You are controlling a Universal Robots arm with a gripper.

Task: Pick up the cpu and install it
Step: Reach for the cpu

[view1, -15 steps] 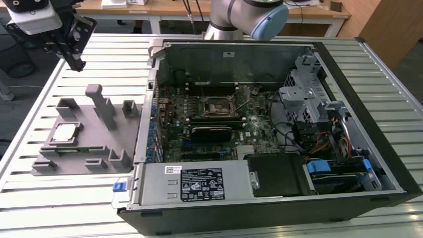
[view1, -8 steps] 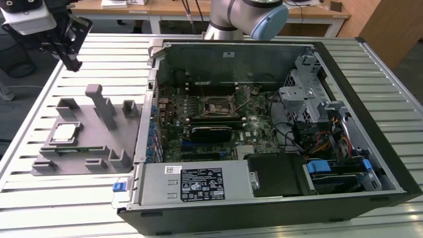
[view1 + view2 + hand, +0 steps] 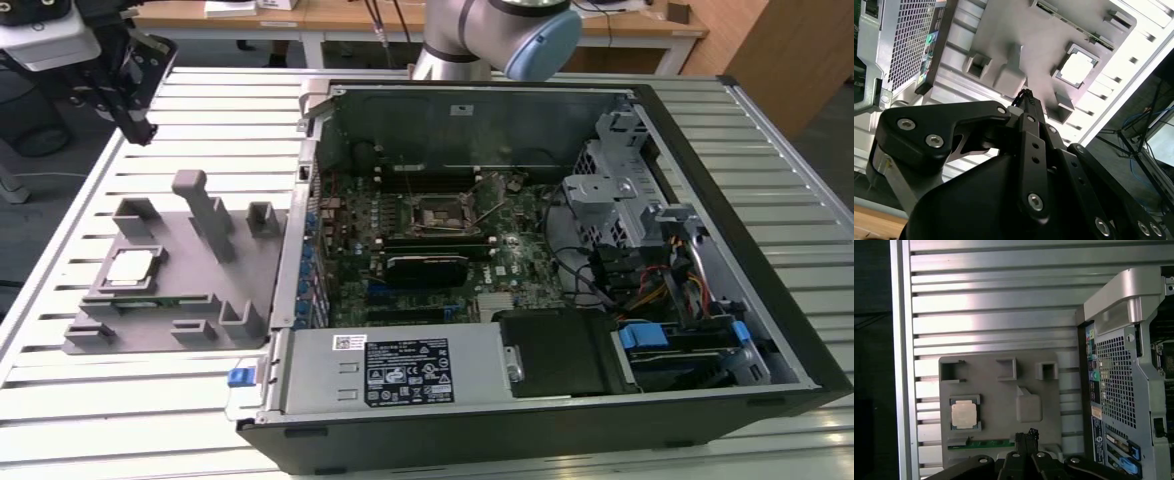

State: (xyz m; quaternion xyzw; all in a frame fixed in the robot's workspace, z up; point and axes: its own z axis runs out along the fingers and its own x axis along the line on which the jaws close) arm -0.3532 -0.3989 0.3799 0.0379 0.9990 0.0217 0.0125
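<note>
**Q:** What are the largest bodies?

**A:** The slatted table (image 3: 80, 200). On it, towards the exterior view's right, the case (image 3: 534, 435) lies on its side with the panel off. The board (image 3: 521, 270) therefore faces up, probably to give the arm a straight way down to the socket (image 3: 438, 213) near the board's middle. Whether the socket's frame is latched cannot be told.

**Q:** And towards the exterior view's left?

**A:** A grey tray (image 3: 254, 270) lies flat on the table, just beside the case. Its blocks and pockets look made to keep parts at fixed, known places. The cpu (image 3: 130, 268) lies flat in a square pocket on the tray's left part, silvery top up and well apart from the socket. The pocket's walls would stop it sliding. A green strip (image 3: 147, 302) lies in a slot on the cpu's near side.

**Q:** Where is the gripper?

**A:** The gripper (image 3: 140, 130) hangs high over the far left of the table, beyond the tray, well apart from the cpu and touching nothing. Its fingers are pressed together with nothing between them. In both wrist views the tips point down at the tray with the cpu in sight, a stance that suits locating it. The pick is not yet made.
</note>
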